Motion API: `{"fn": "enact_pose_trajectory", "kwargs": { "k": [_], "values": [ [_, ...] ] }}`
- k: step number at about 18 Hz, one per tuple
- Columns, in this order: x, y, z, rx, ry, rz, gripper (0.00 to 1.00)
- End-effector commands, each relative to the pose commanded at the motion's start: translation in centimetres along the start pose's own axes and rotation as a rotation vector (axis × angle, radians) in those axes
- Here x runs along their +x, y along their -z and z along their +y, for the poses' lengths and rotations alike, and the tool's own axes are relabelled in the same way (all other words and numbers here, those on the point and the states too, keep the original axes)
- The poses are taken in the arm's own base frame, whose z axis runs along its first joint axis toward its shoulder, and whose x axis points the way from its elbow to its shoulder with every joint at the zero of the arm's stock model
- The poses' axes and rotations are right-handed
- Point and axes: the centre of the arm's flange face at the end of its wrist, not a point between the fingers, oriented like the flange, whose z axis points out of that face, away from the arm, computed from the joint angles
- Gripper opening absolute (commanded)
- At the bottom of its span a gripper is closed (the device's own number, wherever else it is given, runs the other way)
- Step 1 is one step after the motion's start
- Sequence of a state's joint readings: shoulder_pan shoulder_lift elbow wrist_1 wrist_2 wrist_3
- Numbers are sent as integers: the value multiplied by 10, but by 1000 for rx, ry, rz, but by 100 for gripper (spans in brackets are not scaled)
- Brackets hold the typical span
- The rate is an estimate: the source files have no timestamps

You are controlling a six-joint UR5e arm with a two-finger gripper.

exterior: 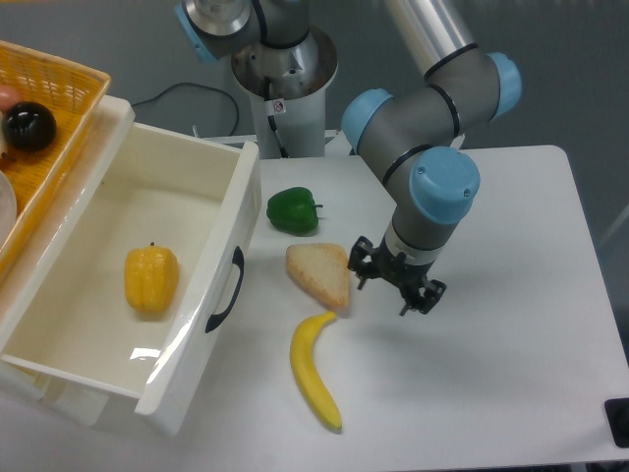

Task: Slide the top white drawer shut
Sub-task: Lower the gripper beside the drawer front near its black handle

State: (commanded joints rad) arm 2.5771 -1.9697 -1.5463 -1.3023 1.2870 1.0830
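Observation:
The top white drawer (201,295) stands pulled far out at the left, its front panel with the curved black handle (228,289) facing right. A yellow bell pepper (150,279) lies inside it. My gripper (395,288) hangs low over the table to the right of the drawer front, beside the bread slice (320,274). Its fingers stand apart, open, with nothing between them. A gap with the bread and banana (314,371) lies between the gripper and the handle.
A green bell pepper (293,210) sits near the drawer's far corner. An orange basket (54,108) with a dark round fruit (28,127) rests on top of the drawer unit at the upper left. The arm's base (283,79) stands at the table's back.

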Motion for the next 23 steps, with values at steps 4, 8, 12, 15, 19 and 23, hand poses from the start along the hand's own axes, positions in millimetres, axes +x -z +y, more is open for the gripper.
{"fn": "enact_pose_trajectory", "kwargs": {
  "k": [4, 8, 12, 15, 19, 23],
  "values": [
    [20, 4, -18, 29, 55, 11, 21],
    [49, 5, -47, 72, 61, 33, 18],
    [63, 12, -59, 124, 53, 56, 17],
    [66, 12, -61, 133, 49, 64, 17],
    [69, 19, -61, 147, 47, 65, 17],
    [77, 17, -68, 155, 33, 78, 17]
  ]
}}
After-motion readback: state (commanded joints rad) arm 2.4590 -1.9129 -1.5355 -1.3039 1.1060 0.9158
